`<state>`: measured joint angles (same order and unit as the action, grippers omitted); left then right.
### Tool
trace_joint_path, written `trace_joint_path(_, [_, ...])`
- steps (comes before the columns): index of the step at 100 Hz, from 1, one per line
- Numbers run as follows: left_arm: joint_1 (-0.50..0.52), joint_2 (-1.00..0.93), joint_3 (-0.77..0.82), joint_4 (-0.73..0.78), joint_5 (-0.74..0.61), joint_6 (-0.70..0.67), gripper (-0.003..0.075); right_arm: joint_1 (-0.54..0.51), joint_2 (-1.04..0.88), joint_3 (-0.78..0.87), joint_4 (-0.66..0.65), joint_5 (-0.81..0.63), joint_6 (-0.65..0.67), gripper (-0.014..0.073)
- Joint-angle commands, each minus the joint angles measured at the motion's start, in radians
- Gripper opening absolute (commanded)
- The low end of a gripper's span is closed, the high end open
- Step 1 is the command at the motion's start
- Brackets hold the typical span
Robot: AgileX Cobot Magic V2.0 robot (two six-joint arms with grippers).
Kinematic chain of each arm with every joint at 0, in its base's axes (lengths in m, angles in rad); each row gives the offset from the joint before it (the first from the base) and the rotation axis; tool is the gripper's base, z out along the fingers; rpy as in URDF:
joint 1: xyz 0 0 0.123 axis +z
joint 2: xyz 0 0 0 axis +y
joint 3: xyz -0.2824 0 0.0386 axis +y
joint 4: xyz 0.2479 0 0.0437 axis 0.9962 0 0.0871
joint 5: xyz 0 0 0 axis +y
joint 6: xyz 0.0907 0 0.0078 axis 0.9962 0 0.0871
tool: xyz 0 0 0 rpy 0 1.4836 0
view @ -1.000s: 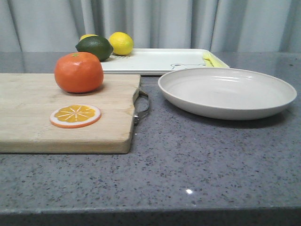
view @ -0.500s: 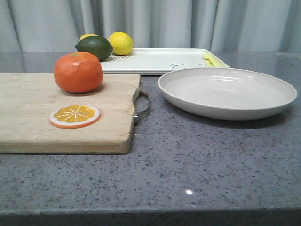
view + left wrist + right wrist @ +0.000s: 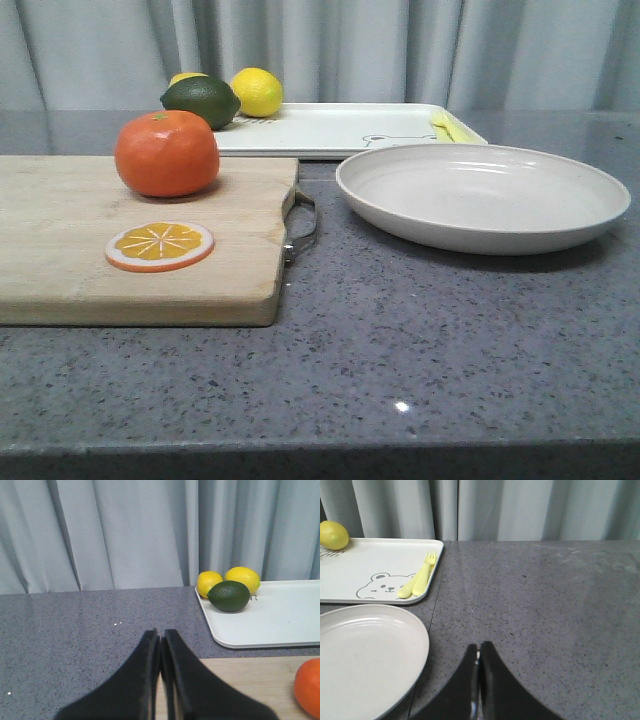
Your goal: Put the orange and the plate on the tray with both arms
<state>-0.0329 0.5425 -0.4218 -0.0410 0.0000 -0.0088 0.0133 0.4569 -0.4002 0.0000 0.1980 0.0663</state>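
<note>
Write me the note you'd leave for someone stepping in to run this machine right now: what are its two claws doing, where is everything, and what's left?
Left gripper: jaws shut, empty, above the table's left side.
Right gripper: jaws shut, empty, beside the plate.
Orange: on the wooden cutting board, behind the orange slice.
Plate: empty, on the table in front of the tray.
Tray: at the back, holding a lime, lemons and yellow cutlery.
Done: nothing.
Left: move both orange and plate onto the tray.

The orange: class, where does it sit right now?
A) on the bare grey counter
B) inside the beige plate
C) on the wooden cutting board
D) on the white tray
C: the orange rests on the wooden cutting board, behind the orange slice.
</note>
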Motion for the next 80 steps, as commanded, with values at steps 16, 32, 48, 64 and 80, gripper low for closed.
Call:
trace_joint_path(16, [-0.001, 0.106, -0.053, -0.009, -0.153, -0.008, -0.0019, -0.008, 0.117, -0.088, 0.012, -0.102, -0.004, -0.0059])
trace_joint_path(32, [-0.001, 0.164, -0.053, -0.019, -0.174, -0.008, -0.0019, -0.008, 0.136, -0.088, 0.012, -0.093, -0.004, -0.0059])
trace_joint_path(48, [-0.001, 0.209, -0.069, -0.022, -0.188, -0.010, -0.0018, -0.008, 0.137, -0.088, 0.012, -0.089, -0.004, -0.0059])
trace_joint_path(64, [-0.001, 0.271, -0.125, -0.024, -0.121, -0.010, -0.0013, -0.008, 0.137, -0.088, 0.012, -0.089, -0.004, -0.0059])
trace_joint_path(80, [-0.045, 0.340, -0.196, -0.024, -0.034, -0.010, 0.0158, -0.008, 0.137, -0.088, 0.012, -0.088, -0.004, -0.0059])
